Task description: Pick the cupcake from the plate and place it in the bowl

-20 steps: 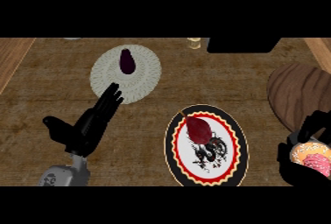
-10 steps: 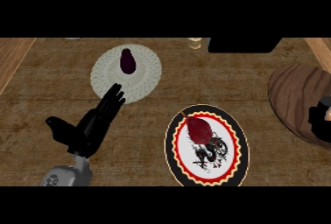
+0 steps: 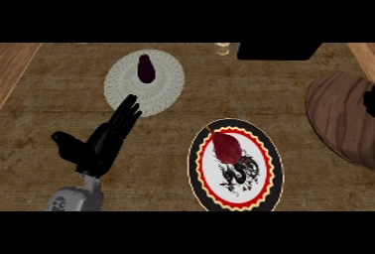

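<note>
Head view, looking down on a wooden kitchen counter [image 3: 44, 129] with two plates and a bowl.

The left hand [image 3: 99, 141] rests at lower left, fingers straight and released, holding nothing. A cream plate [image 3: 164, 92] beyond it carries a dark purple item [image 3: 145, 69]. A black-rimmed patterned plate [image 3: 201, 163] at lower centre holds a reddish item [image 3: 227, 148]. The brown wooden bowl [image 3: 337, 119] sits at the right edge, where a small black shape [image 3: 369, 103] shows; I cannot tell the right hand's state. No cupcake can be made out.
</note>
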Tool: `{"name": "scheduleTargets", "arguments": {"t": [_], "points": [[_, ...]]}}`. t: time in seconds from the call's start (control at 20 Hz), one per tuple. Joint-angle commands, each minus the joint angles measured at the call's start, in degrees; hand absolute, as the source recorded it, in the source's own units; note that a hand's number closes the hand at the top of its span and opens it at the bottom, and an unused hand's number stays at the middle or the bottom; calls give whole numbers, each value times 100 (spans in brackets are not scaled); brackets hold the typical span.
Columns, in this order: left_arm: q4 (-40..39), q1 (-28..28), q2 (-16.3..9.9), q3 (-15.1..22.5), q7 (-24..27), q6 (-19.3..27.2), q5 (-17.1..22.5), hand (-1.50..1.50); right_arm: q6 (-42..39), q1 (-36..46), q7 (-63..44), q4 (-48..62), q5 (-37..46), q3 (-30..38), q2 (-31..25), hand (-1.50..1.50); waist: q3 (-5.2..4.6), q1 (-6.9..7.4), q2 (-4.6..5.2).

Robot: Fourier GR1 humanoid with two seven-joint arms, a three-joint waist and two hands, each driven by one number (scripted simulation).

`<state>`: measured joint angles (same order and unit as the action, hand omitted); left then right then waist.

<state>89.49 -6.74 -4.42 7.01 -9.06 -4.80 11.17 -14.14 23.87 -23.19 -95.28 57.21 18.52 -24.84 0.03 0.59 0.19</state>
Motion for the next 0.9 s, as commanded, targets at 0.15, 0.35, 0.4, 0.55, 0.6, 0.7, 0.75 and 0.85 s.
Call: {"name": "scheduleTargets", "arguments": {"t": [0.15,0.35,0.4,0.55,0.6,0.7,0.75,0.85], "points": [[348,237,30,52,-107,-47,44,0,1592,614,1030,2710,567,48,-359,150,3,92,15],[122,160,184,270,29,69,-243,0,1024,994,903,3941,680,144,-784,150,4,138,53],[465,237,156,283,-236,44,-102,0,1359,1040,694,4258,703,208,-492,150,8,179,46],[25,-122,32,-40,-98,-115,41,0,1804,1297,884,5107,458,549,-466,-150,8,108,51],[-82,-178,77,-63,-38,-79,19,0,2015,1290,1350,5455,301,716,-658,-150,10,99,57],[18,-85,64,-33,-44,-94,-1,0,2142,1510,1768,5847,56,837,-658,-150,10,111,42],[189,126,195,219,-28,-61,-108,0,2275,1821,1760,6165,116,821,-654,-150,12,172,50],[146,-98,312,232,-169,204,-261,0,2270,1796,2197,6158,-307,1113,-714,-150,12,99,34]]}}
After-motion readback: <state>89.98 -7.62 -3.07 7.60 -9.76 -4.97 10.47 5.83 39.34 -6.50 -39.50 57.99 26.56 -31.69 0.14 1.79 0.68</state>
